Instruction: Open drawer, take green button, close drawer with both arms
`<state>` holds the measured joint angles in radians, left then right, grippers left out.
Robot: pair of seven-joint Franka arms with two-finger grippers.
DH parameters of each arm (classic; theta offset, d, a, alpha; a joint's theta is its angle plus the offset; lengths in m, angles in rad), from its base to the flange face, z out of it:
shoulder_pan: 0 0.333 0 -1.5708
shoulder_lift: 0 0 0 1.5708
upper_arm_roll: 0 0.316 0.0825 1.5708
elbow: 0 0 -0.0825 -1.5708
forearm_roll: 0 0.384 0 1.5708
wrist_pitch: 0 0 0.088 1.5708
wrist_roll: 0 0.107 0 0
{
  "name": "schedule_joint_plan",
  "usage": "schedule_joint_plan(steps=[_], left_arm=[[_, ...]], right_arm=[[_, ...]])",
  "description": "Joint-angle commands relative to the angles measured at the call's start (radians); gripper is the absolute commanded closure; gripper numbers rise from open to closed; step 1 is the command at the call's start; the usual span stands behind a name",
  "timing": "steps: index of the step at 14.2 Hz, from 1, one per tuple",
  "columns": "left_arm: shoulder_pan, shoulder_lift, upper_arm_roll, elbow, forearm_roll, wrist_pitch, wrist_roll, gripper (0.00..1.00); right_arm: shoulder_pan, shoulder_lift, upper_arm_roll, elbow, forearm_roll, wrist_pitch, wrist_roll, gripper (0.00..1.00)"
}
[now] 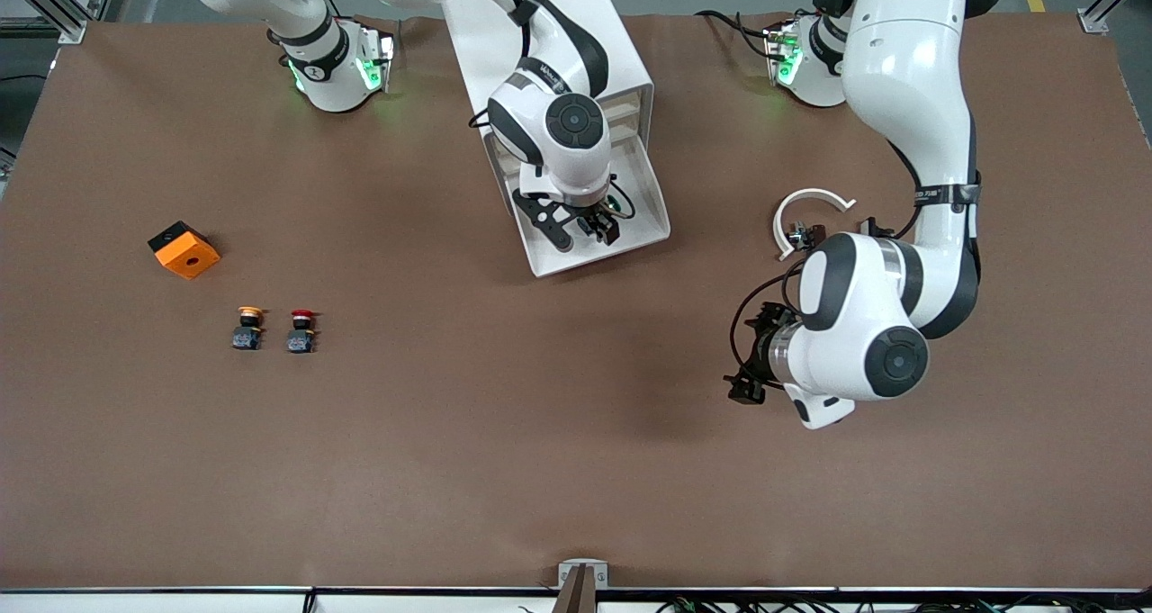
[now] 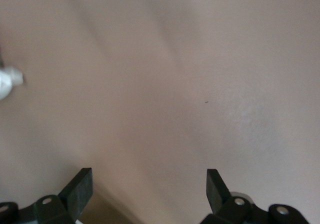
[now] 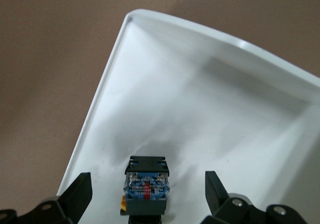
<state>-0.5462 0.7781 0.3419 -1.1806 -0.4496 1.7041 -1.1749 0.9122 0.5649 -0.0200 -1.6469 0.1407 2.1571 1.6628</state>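
The button (image 3: 146, 186) lies in the pulled-out drawer (image 1: 648, 201), the lowest one of the white cabinet (image 1: 540, 37), which stands between the two arm bases. In the right wrist view its dark body faces the camera, with a clear block and a red mark at its middle; it rests on the drawer's white floor between the two fingers, touching neither. In the front view only a sliver of its green cap (image 1: 614, 204) shows beside the wrist.

The right arm reaches from its base over the cabinet and bends steeply down, so that the right gripper (image 1: 594, 224) points into the drawer with its jaws spread wide on either side of the button.

The left arm curls down at its own end of the table, elbow high and wrist folded low. The left gripper (image 2: 149, 186) hangs over bare brown table (image 1: 576, 433), jaws wide apart and holding nothing. A white curved ring piece (image 1: 804, 204) lies beside that arm.

Toward the right arm's end of the table lie an orange block (image 1: 184, 250), a yellow-capped button (image 1: 248, 326) and a red-capped button (image 1: 301, 329), the two buttons side by side and nearer the front camera than the block.
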Motion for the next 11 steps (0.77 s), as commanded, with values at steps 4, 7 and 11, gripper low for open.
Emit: schedule_joint_plan(steps=[4, 7, 11], left_arm=[[-0.017, -0.129, 0.005, -0.137, 0.109, 0.017, 0.481, 0.00], [-0.027, -0.198, 0.002, -0.247, 0.124, 0.083, 0.655, 0.00], [-0.070, -0.273, 0.000, -0.393, 0.126, 0.178, 0.692, 0.00]], right_arm=[[0.019, 0.024, -0.008, 0.004, 0.003, 0.032, 0.025, 0.00], [0.031, 0.032, -0.008, 0.007, 0.003, 0.033, 0.025, 0.19], [0.028, 0.038, -0.006, 0.012, 0.013, 0.032, 0.026, 0.63]])
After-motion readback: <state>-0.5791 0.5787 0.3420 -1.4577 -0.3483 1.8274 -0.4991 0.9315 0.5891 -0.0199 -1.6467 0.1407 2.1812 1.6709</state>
